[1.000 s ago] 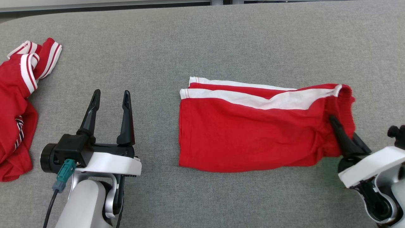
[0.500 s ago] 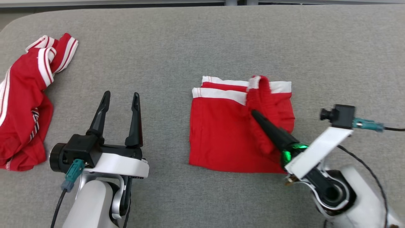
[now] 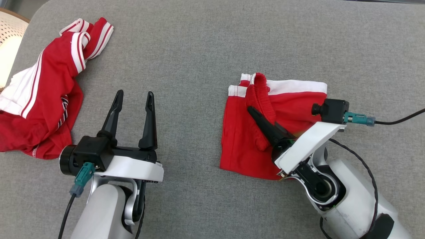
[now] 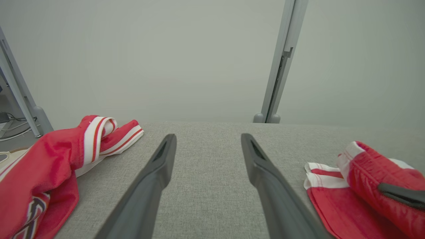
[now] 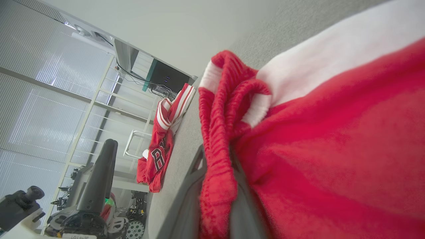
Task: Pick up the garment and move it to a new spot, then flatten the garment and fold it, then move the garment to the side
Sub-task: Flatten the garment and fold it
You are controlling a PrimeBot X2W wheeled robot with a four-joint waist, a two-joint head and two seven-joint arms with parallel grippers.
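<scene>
Red shorts with white side stripes (image 3: 245, 142) lie on the grey table (image 3: 206, 49), right of centre, folded over on themselves. My right gripper (image 3: 254, 111) is shut on the shorts' red ribbed waistband (image 3: 264, 96), holding it over the left half of the shorts. In the right wrist view the waistband (image 5: 217, 159) is pinched between the fingers. The shorts (image 4: 335, 202) also sit at the lower right of the left wrist view. My left gripper (image 3: 134, 98) stands open over bare table, well left of the shorts, with nothing between its fingers (image 4: 149, 186).
A second red garment with white stripes (image 3: 43, 96) lies crumpled at the table's left edge, also seen as a red heap (image 4: 40, 166) in the left wrist view. A pale round object (image 3: 10, 39) shows off the table's far left corner. Bare cloth lies between the two garments.
My right gripper has carried the waistband leftward across the shorts, folding them to about half their width. The head camera has shifted, so the whole scene sits further right. The left gripper stays open.
</scene>
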